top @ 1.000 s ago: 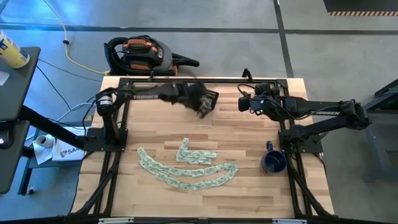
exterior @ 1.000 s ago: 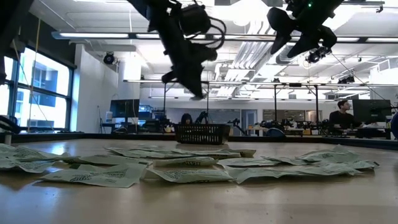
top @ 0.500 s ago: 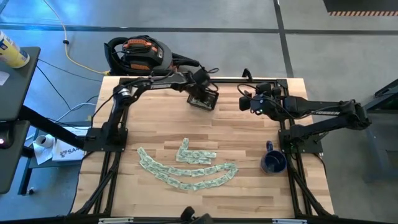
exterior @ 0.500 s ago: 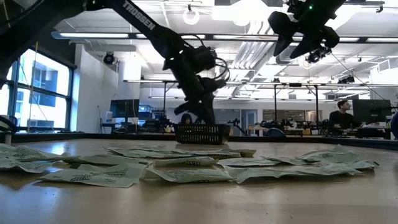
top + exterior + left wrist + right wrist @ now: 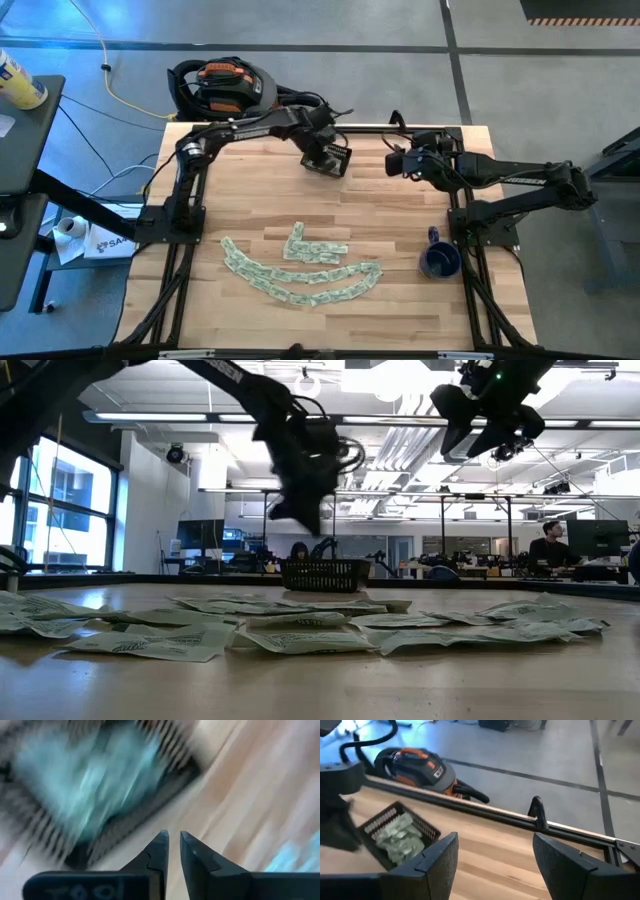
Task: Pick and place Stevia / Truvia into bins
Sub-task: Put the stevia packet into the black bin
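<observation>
The small dark slatted basket (image 5: pixel 334 160) stands near the table's far edge, with pale green sachets (image 5: pixel 399 839) lying inside it. Many more sachets (image 5: pixel 300 272) lie in a curved band on the table's near half, also seen close in the low view (image 5: pixel 300 632). My left gripper (image 5: pixel 318 150) hovers above the basket's left side (image 5: pixel 300 518). Its fingers (image 5: pixel 173 839) stand a narrow gap apart with nothing between them. My right gripper (image 5: pixel 393 160) waits in the air to the basket's right, wide open (image 5: pixel 495 857) and empty.
A dark blue mug (image 5: pixel 440 262) stands by the right edge of the table. An orange and black vacuum (image 5: pixel 225 85) sits on the floor beyond the far edge. Bare wood lies between the basket and the band of sachets.
My left gripper was already over the basket. It dipped down to the basket's rim and then rose again above it. The basket and the sachets on the table stayed where they were.
</observation>
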